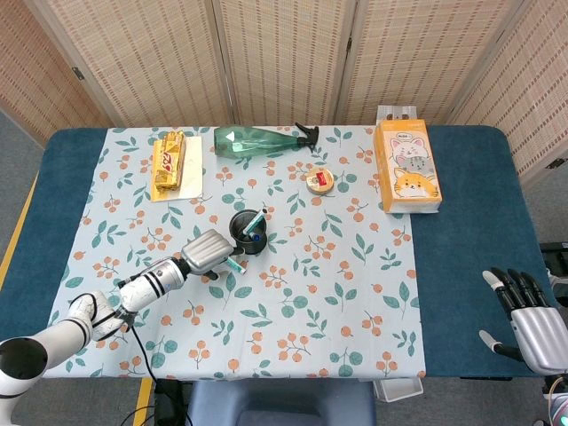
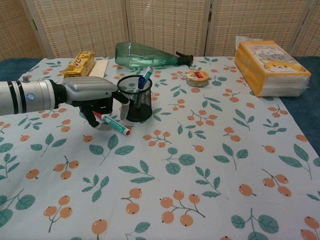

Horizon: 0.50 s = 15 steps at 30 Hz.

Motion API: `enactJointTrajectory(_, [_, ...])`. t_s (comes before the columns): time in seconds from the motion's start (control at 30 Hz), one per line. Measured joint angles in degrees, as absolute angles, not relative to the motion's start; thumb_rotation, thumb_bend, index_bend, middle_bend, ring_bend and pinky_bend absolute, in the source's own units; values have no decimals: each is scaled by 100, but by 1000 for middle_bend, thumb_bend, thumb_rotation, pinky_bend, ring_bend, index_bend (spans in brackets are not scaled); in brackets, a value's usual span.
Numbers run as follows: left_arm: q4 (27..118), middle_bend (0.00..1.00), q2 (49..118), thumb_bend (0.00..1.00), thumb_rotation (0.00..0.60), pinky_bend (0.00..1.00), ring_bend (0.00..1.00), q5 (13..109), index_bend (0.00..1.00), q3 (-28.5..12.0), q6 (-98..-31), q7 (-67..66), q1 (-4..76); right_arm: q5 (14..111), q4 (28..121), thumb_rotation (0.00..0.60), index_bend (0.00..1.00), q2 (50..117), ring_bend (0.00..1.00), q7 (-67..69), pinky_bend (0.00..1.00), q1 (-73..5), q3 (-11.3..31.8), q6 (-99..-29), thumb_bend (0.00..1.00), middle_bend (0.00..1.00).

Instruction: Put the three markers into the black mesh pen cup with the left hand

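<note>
Reaching across the flowered cloth from the left, the left hand (image 2: 97,100) is seen with its fingers (image 2: 93,118) curled down around a green marker (image 2: 116,126) with a red cap. Whether the marker is lifted clear of the surface (image 1: 461,222) or only touched cannot be told. Far to the left, a yellow snack box (image 2: 79,63) is laid on a pale board. Just right of the hand, touching distance from it, the black mesh pen cup (image 2: 135,98) is stood upright, and two markers (image 2: 143,79) are already leaned inside it. Behind the cup a green spray bottle (image 2: 147,54) is laid on its side. Further right a small round tin (image 2: 197,77) is set, then an orange tissue pack (image 2: 270,67). At the near right edge, the right hand (image 1: 528,324) is held with fingers apart, nothing in it.
</note>
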<state>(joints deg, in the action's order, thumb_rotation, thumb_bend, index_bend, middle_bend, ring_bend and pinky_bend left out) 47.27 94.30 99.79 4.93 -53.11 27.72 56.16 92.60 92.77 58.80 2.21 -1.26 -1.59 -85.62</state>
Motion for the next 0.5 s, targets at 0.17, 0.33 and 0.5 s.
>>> enactJointTrajectory(0.17, [4441,1000,9597,329,600,1000,1000,9996,471,559,-5321,2960,5666,9256,9272,600,55,5869,26,252,0,-117,-154,-8587,200,53])
enactJointTrajectory(0.33, [4205,1000,9741,329,600,1000,1000,10023,474,625,-5336,3088,5703,9263,9262,600,54,5853,26,294,0,-106,-156,-8612,200,53])
enactJointTrajectory(0.5, [3946,1000,9886,329,600,1000,1000,10053,478,695,-5380,3219,5721,9284,9261,600,55,5839,27,326,0,-91,-166,-8640,200,53])
